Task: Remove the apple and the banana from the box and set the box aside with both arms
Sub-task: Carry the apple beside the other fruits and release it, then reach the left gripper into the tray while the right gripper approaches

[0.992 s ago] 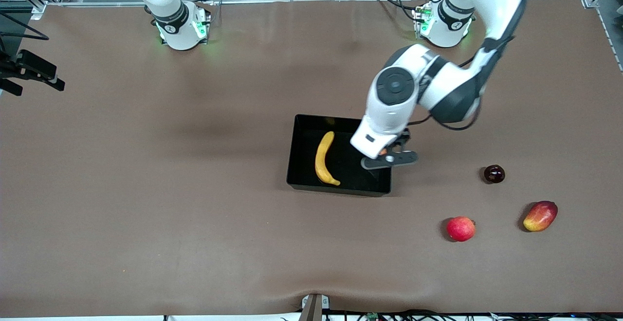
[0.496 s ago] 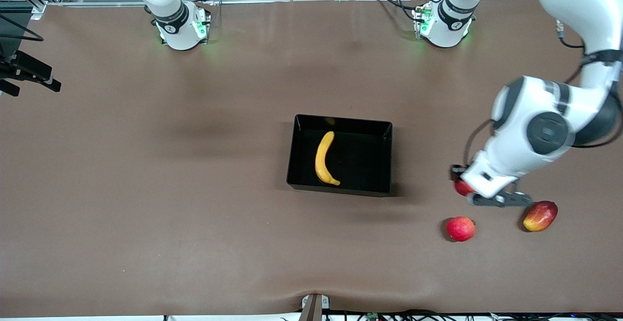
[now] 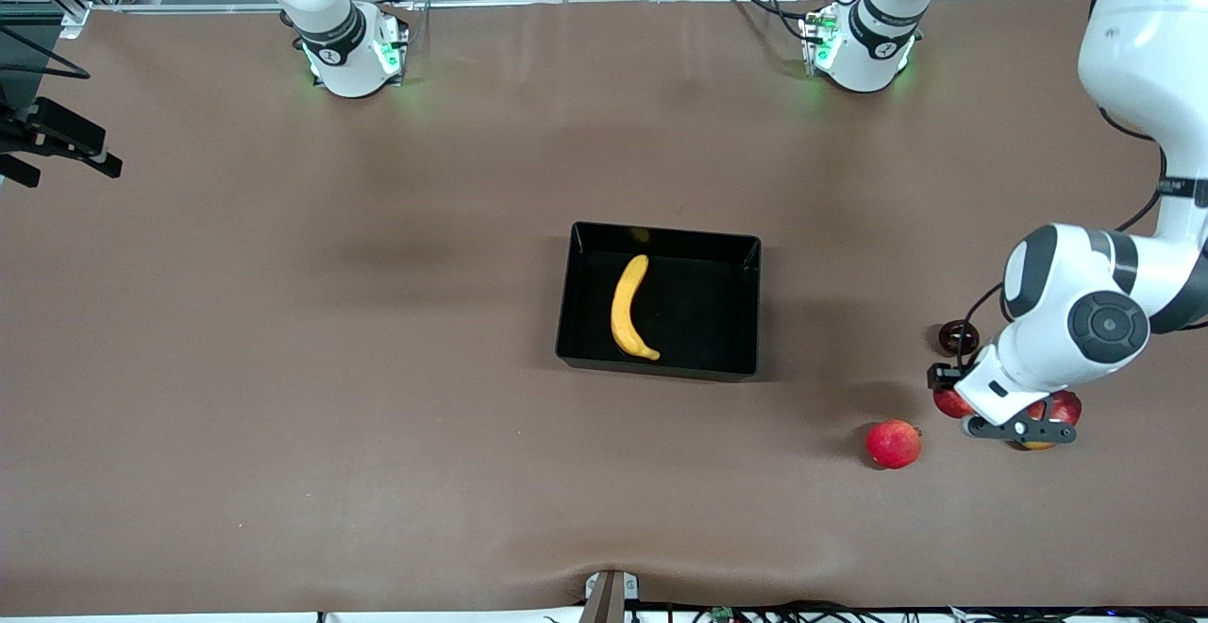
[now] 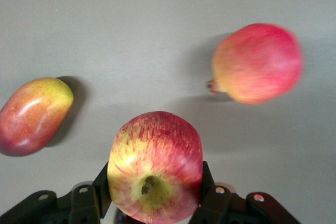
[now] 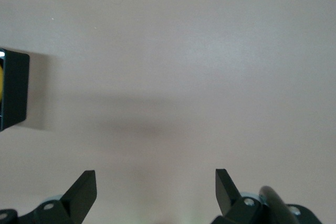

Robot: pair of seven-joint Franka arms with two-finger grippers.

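Left gripper [image 4: 152,211] clamps the apple [image 4: 155,167] above bare table between mango [image 4: 32,115] and pinkish fruit [image 4: 258,62]; released high, it could roll into either; right gripper [image 5: 156,188] waits open.

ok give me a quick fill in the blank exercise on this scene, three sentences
1. The left pincer is shut on the small red-and-yellow streaked ____.
2. The long curved yellow banana lies in the black shallow plastic ____.
3. The right pincer hangs over bare table with its fingers ____.

Missing words: apple; box; open
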